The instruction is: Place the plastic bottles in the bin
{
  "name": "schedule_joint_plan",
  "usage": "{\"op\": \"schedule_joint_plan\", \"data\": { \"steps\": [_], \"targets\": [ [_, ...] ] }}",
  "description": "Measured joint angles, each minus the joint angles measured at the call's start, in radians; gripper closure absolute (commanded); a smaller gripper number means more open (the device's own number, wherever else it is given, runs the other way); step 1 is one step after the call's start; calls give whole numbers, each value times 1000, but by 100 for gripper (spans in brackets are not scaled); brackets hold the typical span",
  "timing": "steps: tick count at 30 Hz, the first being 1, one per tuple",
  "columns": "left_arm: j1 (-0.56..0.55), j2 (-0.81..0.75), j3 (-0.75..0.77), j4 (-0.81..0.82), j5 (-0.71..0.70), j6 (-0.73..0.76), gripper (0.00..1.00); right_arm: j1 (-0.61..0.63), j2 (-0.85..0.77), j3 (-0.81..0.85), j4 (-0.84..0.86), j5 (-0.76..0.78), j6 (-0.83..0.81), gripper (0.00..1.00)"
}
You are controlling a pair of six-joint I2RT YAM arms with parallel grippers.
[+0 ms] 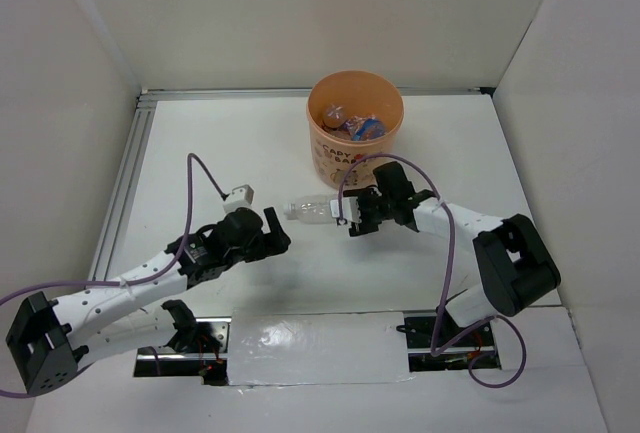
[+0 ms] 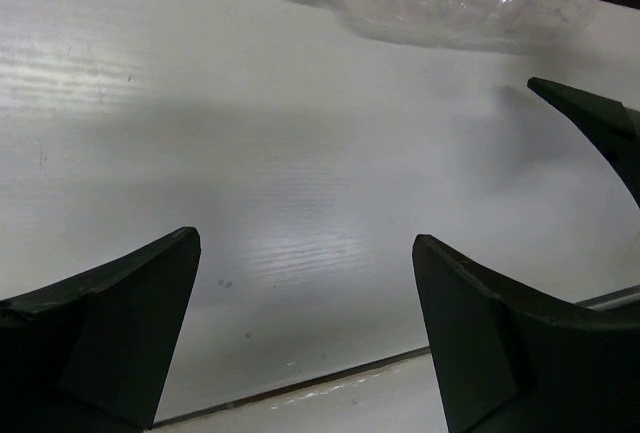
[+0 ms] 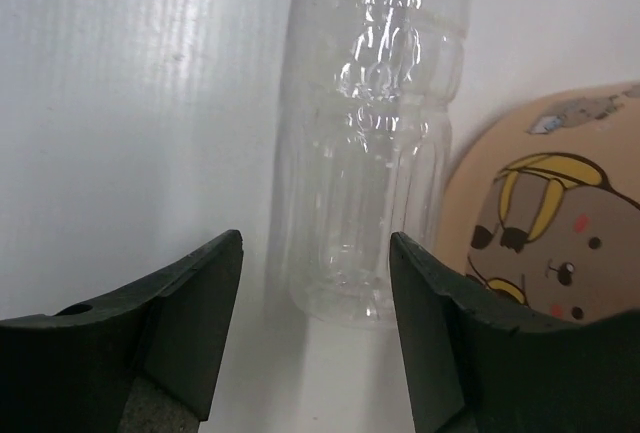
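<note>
1. Top external: bin (image 1: 335,161) at far edge of the table (image 1: 200,143) — several bottles (image 1: 358,125) inside, blue and red labels showing.
2. Clear bottle (image 1: 315,210) lies on its side just in front of the bin.
3. Right gripper (image 1: 350,217): fingers apart either side of its base — not clamped.
4. Left gripper (image 1: 280,233): fingers spread wide, empty.

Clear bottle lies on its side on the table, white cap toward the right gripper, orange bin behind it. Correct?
The white cap of the clear bottle points toward the left gripper, not the right gripper, which is at its base end. The top external view shows it. The rest stands.
</note>
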Motion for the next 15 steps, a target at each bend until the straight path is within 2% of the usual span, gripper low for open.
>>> {"op": "schedule_joint_plan", "data": {
  "steps": [5,7,15],
  "targets": [
    [0,3,-4,113,41,235,0,8,0,9,-78,-47,-43,30],
    [0,23,1,182,62,384,0,10,3,8,-135,-50,-50,30],
    [0,259,93,397,168,911,0,5,-5,8,-259,-75,-61,29]
  ]
}}
